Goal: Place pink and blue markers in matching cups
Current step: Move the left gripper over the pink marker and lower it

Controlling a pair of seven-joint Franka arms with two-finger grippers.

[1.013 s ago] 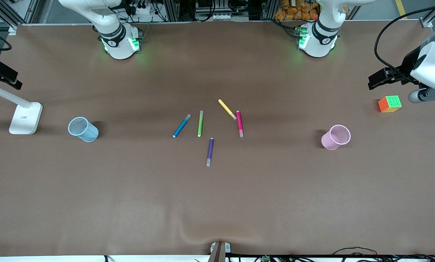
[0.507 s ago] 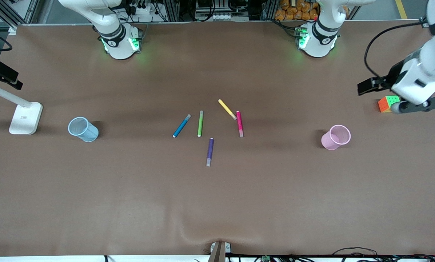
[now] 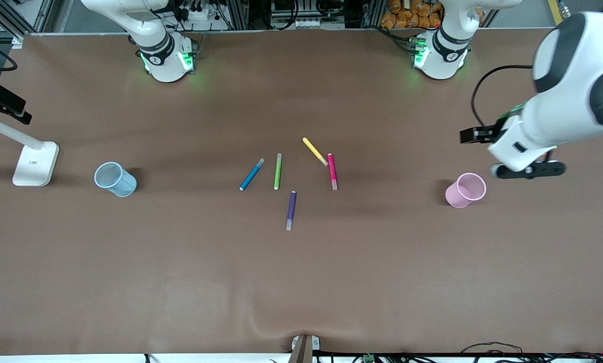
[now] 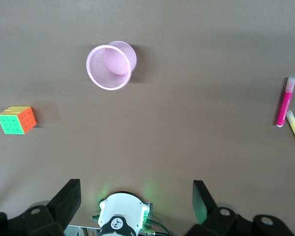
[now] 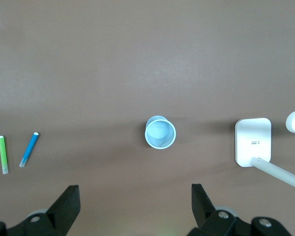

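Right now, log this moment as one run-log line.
left gripper: open, above table by pink cup | right gripper: open, above blue cup | pink marker, blue marker: on table

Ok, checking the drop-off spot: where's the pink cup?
The pink cup stands upright toward the left arm's end of the table, apart from the pink marker.

left gripper (image 4: 136,199) and right gripper (image 5: 135,201) hang high, jaws spread.

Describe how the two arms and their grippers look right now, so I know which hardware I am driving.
Both arms are glossy white with black joint bands; their bases glow green at the table edge. The left arm has a black cable looping off its wrist and a black camera bracket. The left gripper and right gripper each show two dark, matte black fingers, wide apart, in their wrist views.
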